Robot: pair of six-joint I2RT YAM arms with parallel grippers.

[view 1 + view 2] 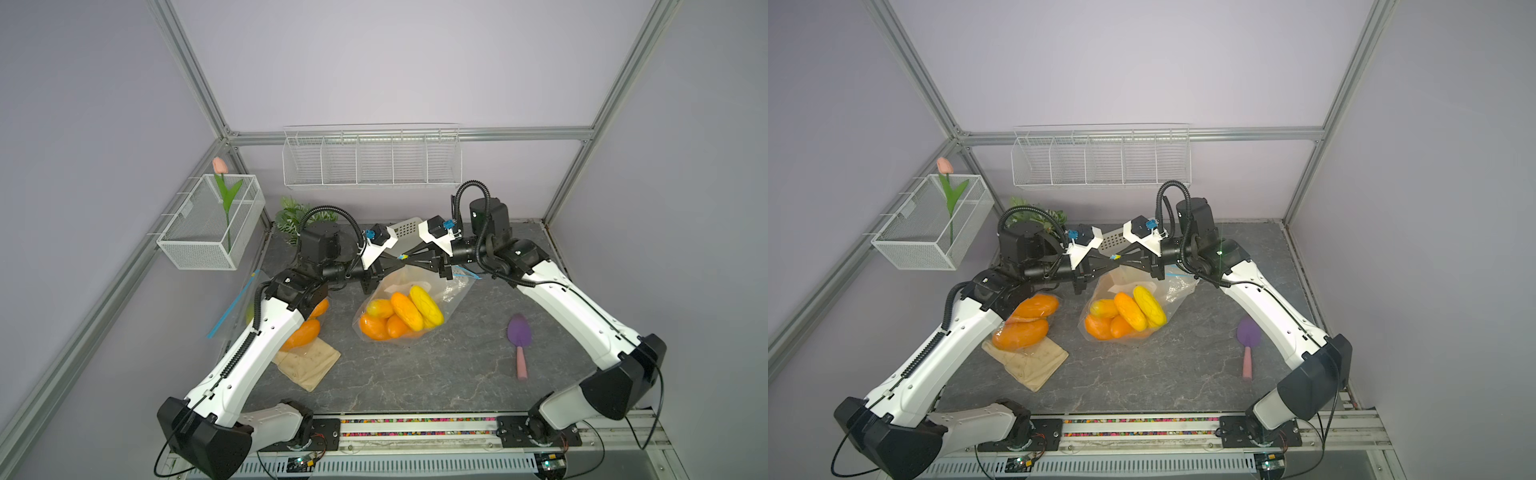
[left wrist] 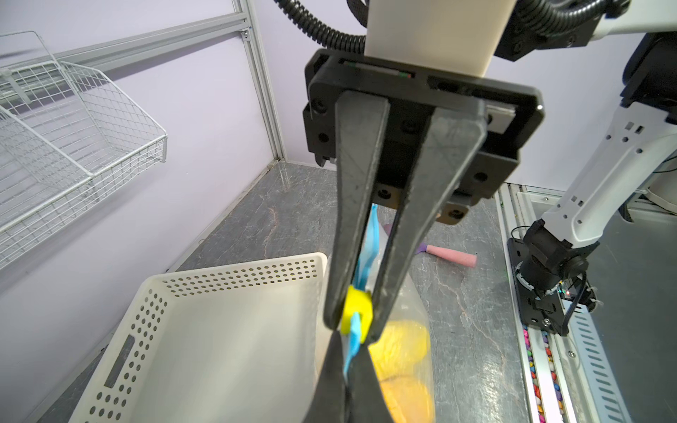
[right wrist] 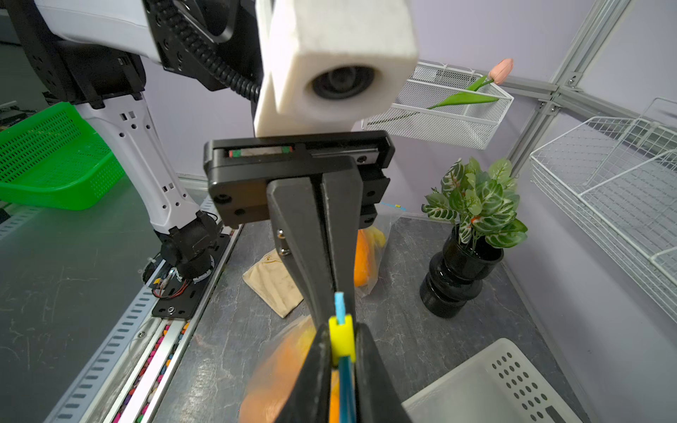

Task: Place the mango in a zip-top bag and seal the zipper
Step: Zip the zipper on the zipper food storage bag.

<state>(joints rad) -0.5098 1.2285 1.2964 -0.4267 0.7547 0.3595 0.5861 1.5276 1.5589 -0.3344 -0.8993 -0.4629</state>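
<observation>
Grey, marble-veined tabletop, boxed by lilac walls and aluminium framing. On it you have: one zip-top bag at mid-table, base resting on the surface, top edge lifted, with several mangoes inside. Left gripper, fingers pressed together on the blue zipper strip. Right gripper, fingers clamped on the yellow slider, tip to tip with the left. Second bag of mangoes under your left arm, lying on a tan cloth pouch. Purple trowel near your right arm. White perforated basket and potted plant at the back. Wire rack on the rear wall; mesh basket with a tulip on the side wall.
</observation>
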